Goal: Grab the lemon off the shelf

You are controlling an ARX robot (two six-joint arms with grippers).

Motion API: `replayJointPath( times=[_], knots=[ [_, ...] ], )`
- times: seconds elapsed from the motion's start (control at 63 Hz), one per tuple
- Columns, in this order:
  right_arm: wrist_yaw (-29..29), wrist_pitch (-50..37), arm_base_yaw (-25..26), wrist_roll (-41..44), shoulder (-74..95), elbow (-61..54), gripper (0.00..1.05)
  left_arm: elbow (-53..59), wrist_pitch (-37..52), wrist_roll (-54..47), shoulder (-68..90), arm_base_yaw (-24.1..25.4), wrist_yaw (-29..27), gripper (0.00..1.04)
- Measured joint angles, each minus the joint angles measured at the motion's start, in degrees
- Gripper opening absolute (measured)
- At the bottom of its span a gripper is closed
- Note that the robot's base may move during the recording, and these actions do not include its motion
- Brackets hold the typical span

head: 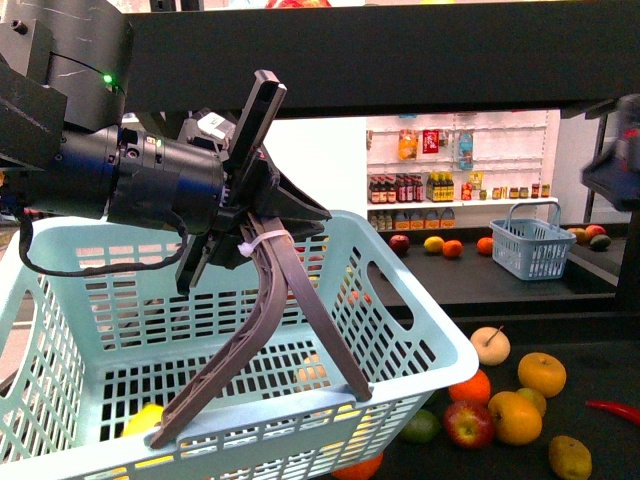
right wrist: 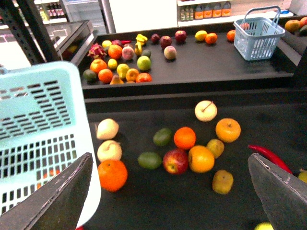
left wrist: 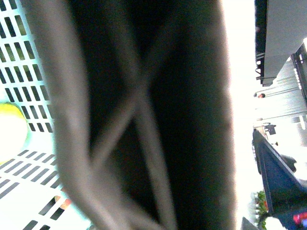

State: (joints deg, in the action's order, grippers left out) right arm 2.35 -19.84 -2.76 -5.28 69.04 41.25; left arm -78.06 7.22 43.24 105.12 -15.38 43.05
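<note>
Lemon (head: 144,418) in basket (head: 440,346) — below left gripper (head: 261,416), closed on basket's handle.

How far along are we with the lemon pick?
Looks done: a yellow round fruit, possibly the lemon, lies inside the pale blue plastic basket. In hand: the basket's handle, gripped by the left tool; the right tool is open above loose fruit on the black metal shelf tray. Left: confirm that fruit is a lemon; otherwise pick one from the tray.

Yellow lemon (head: 148,418) lies in basket (head: 440,350), off the black shelf (head: 590,365).
</note>
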Motion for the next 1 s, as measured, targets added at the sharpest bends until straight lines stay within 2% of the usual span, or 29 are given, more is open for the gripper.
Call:
replayJointPath(
  times=[0.175, 0.206, 0.27, 0.397, 0.715, 1.001],
  knots=[
    [2.23, 3.43, -0.33, 1.38, -16.26, -14.25, 0.95, 0.00, 0.00, 0.07, 0.00, 0.00, 0.04, 0.11],
    [-1.01, -1.05, 0.90, 2.47, -19.54, -18.23, 0.89, 0.00, 0.00, 0.09, 0.00, 0.00, 0.00, 0.11],
    [-2.01, -5.27, 2.12, 3.54, -25.90, -24.30, 0.77, 0.00, 0.00, -0.07, 0.00, 0.00, 0.00, 0.11],
    [-2.21, -3.76, 2.62, 4.20, -35.89, -32.83, 0.54, 0.00, 0.00, -0.02, 0.00, 0.00, 0.02, 0.11],
    [-2.36, -1.01, 2.64, 4.85, -43.28, -36.76, 0.02, 0.00, 0.00, -0.04, 0.02, 0.00, 0.00, 0.11],
    [-2.38, 3.06, 2.64, 5.05, -49.57, -38.99, 0.03, 0.00, 0.00, 0.00, 0.00, 0.00, 0.00, 0.11]
  ],
)
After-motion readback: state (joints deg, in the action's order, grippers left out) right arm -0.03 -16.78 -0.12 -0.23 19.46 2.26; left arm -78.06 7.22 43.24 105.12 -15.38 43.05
